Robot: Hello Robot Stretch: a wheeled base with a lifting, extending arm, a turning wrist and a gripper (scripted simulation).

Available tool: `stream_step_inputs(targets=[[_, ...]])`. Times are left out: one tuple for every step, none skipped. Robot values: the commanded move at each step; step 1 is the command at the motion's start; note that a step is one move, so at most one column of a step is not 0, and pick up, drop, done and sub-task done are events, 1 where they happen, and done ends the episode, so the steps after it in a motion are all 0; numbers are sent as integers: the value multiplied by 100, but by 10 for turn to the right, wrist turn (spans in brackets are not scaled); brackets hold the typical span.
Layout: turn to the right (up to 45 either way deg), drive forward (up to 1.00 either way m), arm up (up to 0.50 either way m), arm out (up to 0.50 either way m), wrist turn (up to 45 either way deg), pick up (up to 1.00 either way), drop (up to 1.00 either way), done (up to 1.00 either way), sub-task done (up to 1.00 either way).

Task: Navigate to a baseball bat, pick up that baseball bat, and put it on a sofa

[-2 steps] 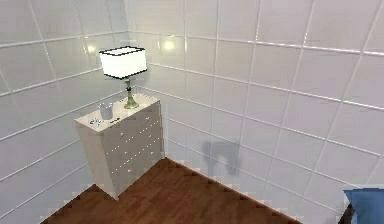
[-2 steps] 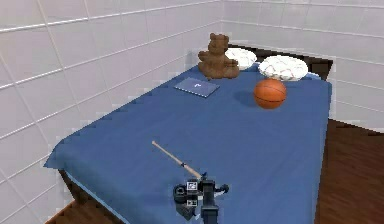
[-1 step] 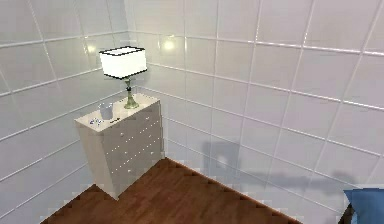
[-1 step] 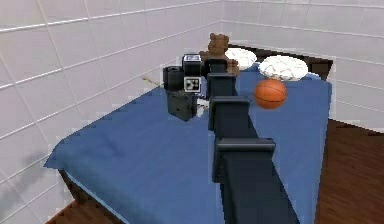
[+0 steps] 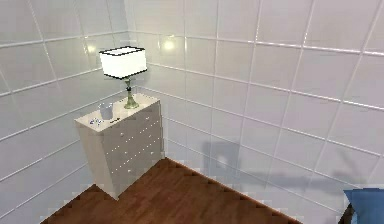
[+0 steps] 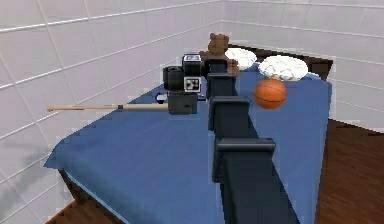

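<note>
White panelled walls [image 6: 90,40] close in a room with a dark wood floor [image 5: 180,198], and a bed with a blue cover [image 6: 130,165] lies under the arm [image 6: 240,150]. Out at the arm's far end, the gripper [image 6: 168,101] sits above the bed's far side. It holds the baseball bat. The baseball bat [image 6: 100,106], pale wood, stretches level from the gripper toward the arm side view's left, its tip past the bed's edge against the wall. Further along the bed lie an orange ball [image 6: 270,93], white pillows [image 6: 283,68] and a brown teddy bear [image 6: 217,48]. In the forward view, a white dresser [image 5: 125,145] stands in the corner with a lit lamp [image 5: 124,65] on top.
</note>
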Motion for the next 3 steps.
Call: stream_step_inputs(targets=[[0, 0, 0, 0, -450, 0, 0, 0, 0], [0, 0, 0, 0, -450, 0, 0, 0, 0], [0, 0, 0, 0, -330, 0, 0, 0, 0]])
